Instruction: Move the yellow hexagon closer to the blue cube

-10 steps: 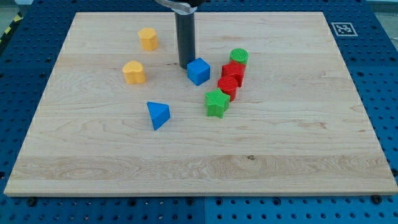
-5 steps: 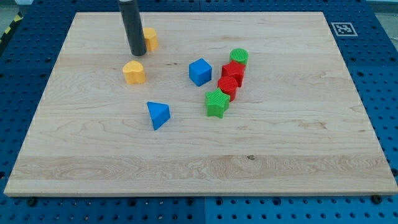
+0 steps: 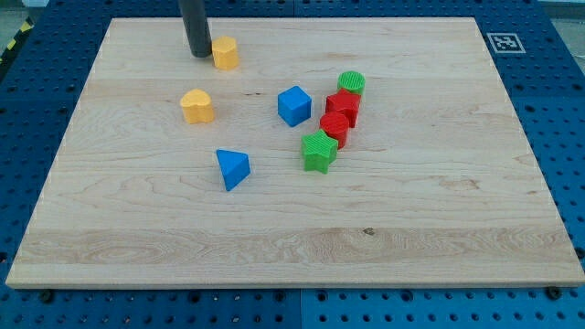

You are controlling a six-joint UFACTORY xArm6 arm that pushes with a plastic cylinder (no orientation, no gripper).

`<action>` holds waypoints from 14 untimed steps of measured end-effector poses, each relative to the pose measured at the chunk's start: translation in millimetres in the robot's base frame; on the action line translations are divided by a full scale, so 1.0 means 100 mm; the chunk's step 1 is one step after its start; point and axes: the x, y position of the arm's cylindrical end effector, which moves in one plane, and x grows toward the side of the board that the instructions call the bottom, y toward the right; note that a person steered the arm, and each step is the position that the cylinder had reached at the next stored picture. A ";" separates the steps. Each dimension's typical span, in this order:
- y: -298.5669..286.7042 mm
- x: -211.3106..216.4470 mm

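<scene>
Jaws: none, rod holds nothing.
Tip: my tip (image 3: 200, 54) has moved to the hexagon's left side, touching the yellow plastic hexagon (image 3: 225, 53).
Change: hexagon nudged right, towards the blue plastic cube (image 3: 293, 105); still well apart.

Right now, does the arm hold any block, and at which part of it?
Nothing is held. The arm has no pincer, only a rod. My tip stands just left of the yellow hexagon, at its left side; contact cannot be told.
</scene>
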 end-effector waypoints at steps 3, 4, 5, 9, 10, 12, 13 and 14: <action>0.53 0.21; 0.46 0.28; 0.40 0.34; 0.28 0.59; 0.12 0.59; 0.33 0.92; 0.33 0.95; 0.40 0.95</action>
